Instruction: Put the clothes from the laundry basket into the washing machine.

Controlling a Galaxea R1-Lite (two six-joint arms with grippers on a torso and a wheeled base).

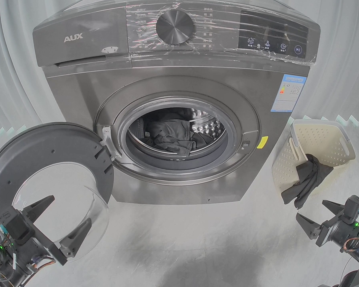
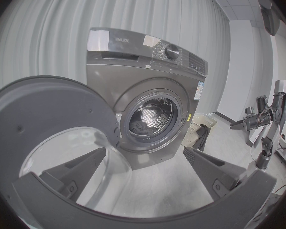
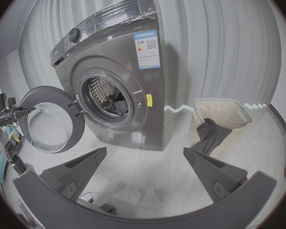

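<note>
Grey floor (image 1: 195, 236): washing machine (image 1: 175, 80) stands on it, laundry basket (image 1: 327, 140) just beside machine.

Looks like a staged test studio: pleated white curtains (image 1: 12, 60) behind, bare grey floor (image 1: 187, 236), freestanding washing machine (image 1: 79, 88) with plastic film (image 1: 211, 24) over its control panel.
</note>
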